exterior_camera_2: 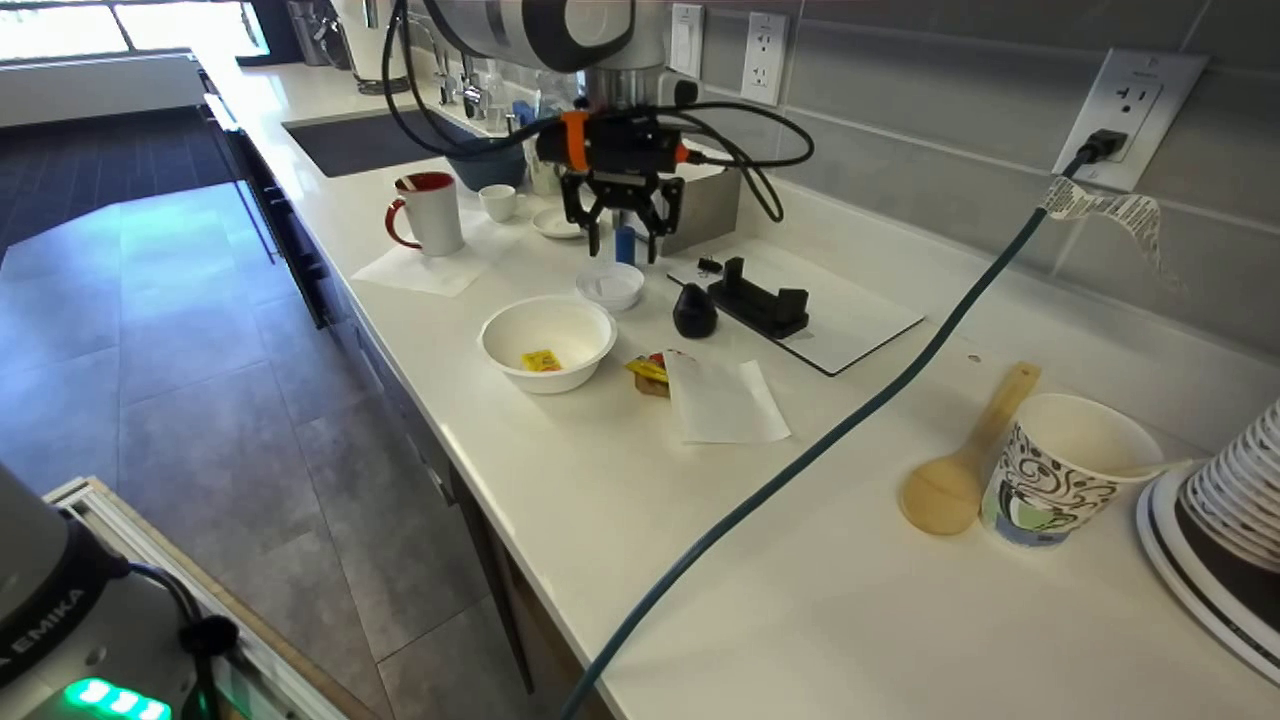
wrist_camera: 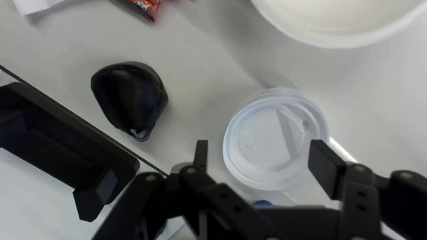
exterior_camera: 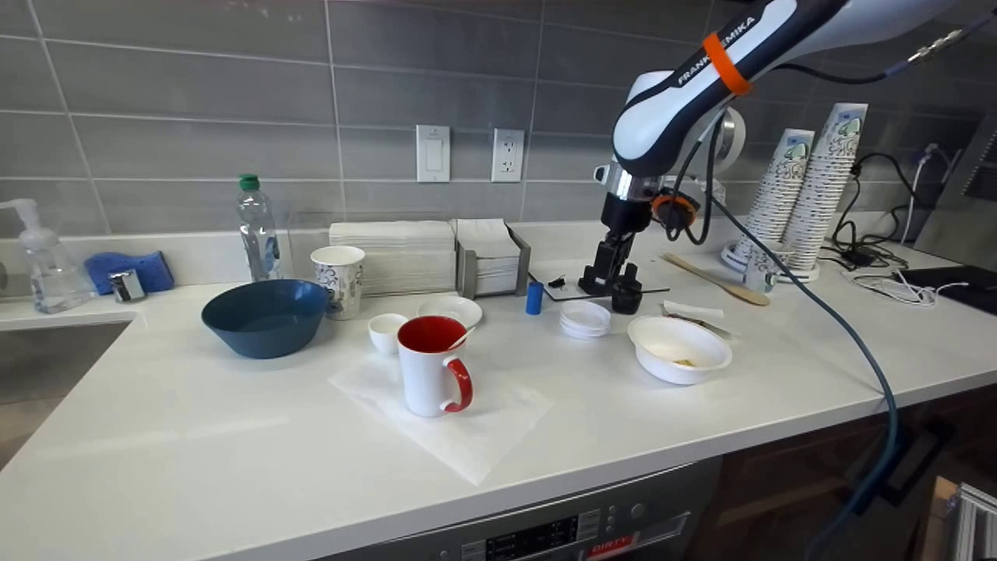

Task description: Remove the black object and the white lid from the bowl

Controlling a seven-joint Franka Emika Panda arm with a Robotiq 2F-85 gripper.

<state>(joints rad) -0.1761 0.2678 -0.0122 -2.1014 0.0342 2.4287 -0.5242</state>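
Lid (wrist_camera: 272, 138) and black object (wrist_camera: 128, 96) both rest on the counter (exterior_camera_2: 560, 480) outside the bowl (exterior_camera_2: 548, 320), so the removal looks done. In the wrist view the black object lies between nine and ten o'clock from the lid, the bowl at one. The gripper (exterior_camera_2: 623, 245) hangs above, jaws wide and holding nothing; seen from the wrist they frame the lid, a placing that would suit pinching its rim. A yellow packet (exterior_camera_2: 542, 361) lies in the bowl. In an exterior view, between eight and nine o'clock of the lid, the mug (exterior_camera: 424, 378) stands on paper (exterior_camera: 491, 432), probably to spare the counter. Raised letters on the lid are too faint to read. The arm (exterior_camera: 689, 97) says "FRANK" and "EMIKA", an orange band (exterior_camera: 726, 64) between; at six o'clock a red tag (exterior_camera: 610, 545) says "DIRTY".
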